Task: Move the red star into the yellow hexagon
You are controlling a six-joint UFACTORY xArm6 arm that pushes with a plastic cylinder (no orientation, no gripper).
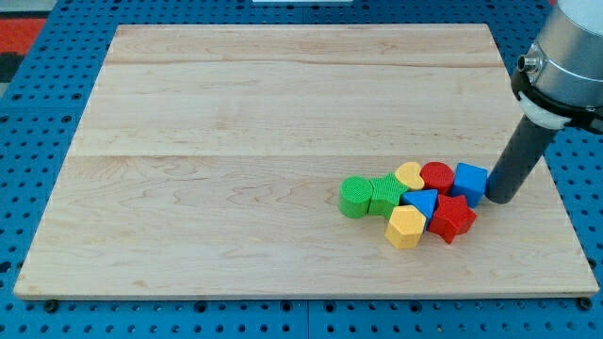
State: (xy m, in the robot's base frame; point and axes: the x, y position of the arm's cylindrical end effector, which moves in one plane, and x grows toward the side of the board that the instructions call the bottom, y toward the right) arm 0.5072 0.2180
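The red star (pixel 453 218) lies on the wooden board at the lower right of a tight cluster of blocks. The yellow hexagon (pixel 405 227) lies just to its left, close beside it, perhaps touching. My tip (pixel 500 199) rests on the board at the view's right of the cluster, right beside the blue cube (pixel 470 181) and up and to the right of the red star.
The cluster also holds a green cylinder (pixel 354 196), a green block (pixel 385 194), a yellow heart-like block (pixel 409 174), a red round block (pixel 437 176) and a blue triangle (pixel 421 201). The board's right edge (pixel 556 188) is near my tip.
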